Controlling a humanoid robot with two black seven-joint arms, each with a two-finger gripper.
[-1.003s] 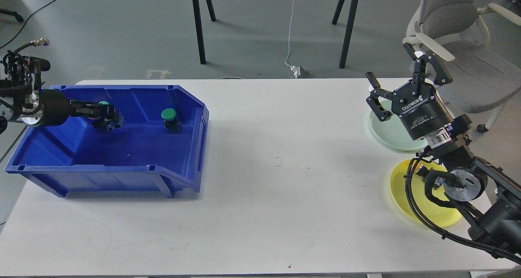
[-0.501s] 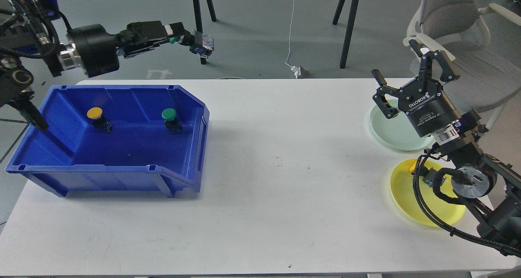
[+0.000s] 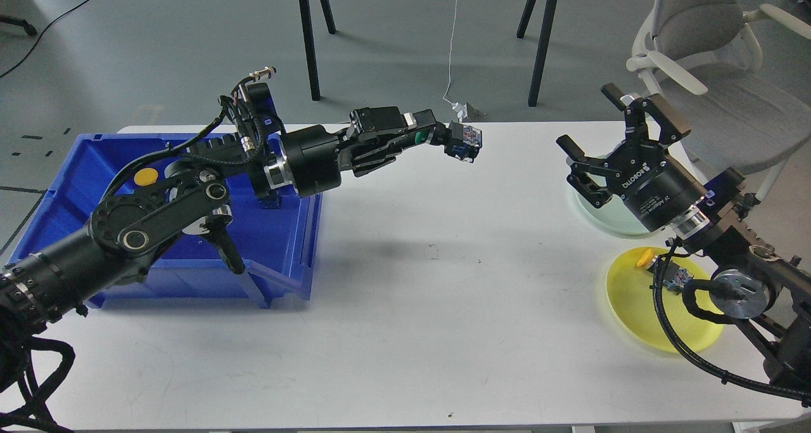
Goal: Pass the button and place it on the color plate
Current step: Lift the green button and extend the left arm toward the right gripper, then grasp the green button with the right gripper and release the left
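Observation:
My left gripper is shut on a green button, whose green cap sits between the fingers and whose black and blue body points right. It hangs above the table's back middle. My right gripper is open and empty above the pale green plate. A yellow plate lies at the front right with a yellow button on it. Another yellow button sits in the blue bin. My left arm hides the bin's right part.
The white table carries the bin at the left and both plates at the right. A grey office chair stands behind the right arm. Black stand legs rise beyond the table's far edge.
My left arm lifted the green button out of the bin, swung up and then right over the table's middle. My right gripper shifted slightly and stayed open.

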